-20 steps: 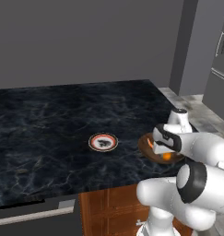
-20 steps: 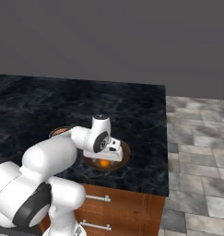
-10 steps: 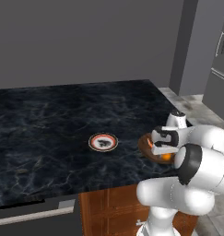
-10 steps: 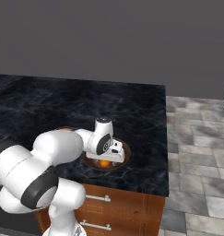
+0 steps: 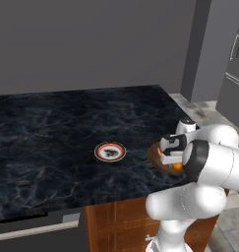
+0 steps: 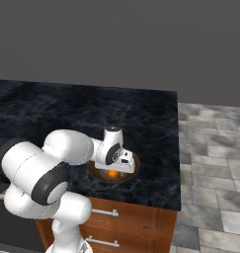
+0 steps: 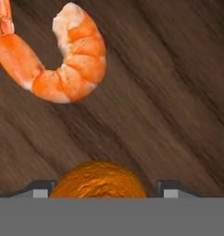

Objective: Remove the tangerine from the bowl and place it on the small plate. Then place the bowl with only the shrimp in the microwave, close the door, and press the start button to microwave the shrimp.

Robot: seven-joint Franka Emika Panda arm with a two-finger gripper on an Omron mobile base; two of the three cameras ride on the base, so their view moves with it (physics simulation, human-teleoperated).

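Hand view: the camera looks straight down into a wooden bowl (image 7: 168, 92). The two dark fingers (image 7: 101, 190) show only as tips at the bottom edge, one on each side of a tangerine (image 7: 98, 180).
Fingers: spread, with the tangerine sitting between them. Whether the pads already touch its skin cannot be told.
Tangerine: directly between the fingertips, resting on the bowl's floor, and seen as an orange spot under the hand in the right base view.
Shrimp (image 7: 58, 60): curled, pink and white, lying beyond the fingers and off to one side, well apart from the tangerine.
Left base view: the bowl (image 5: 158, 160) sits near the front edge of a dark marble table (image 5: 57, 133), with the white arm bent over it. A small plate (image 5: 110, 151) with a dark pattern lies on the table beside the bowl, apart from it.
Step in hand: likely gripping the tangerine to lift it out.
Doing it well: squeeze evenly across the fruit's widest part so it cannot roll out, then rise straight up clear of the rim before swinging to the small plate. Leave the shrimp undisturbed.
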